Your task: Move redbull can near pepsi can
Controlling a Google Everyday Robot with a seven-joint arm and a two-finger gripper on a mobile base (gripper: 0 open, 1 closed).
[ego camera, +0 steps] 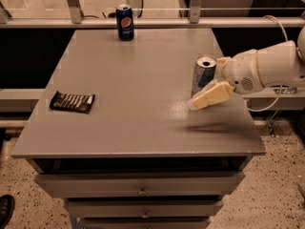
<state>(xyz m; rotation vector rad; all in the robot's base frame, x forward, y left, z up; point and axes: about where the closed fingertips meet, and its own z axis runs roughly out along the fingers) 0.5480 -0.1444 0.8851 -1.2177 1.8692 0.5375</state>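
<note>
The redbull can, slim and silver with light blue panels, stands upright on the right side of the grey table. The pepsi can, shorter and dark blue, stands upright at the table's far edge, far from the redbull can. My gripper comes in from the right on a white arm. It is open, with its fingers on either side of the redbull can. One beige finger lies in front of the can. The other finger shows just behind the can.
A dark chocolate bar wrapper lies on the table's left side. The table sits on a cabinet with drawers below its front edge. A railing with metal posts runs behind the table. A cable hangs at the right.
</note>
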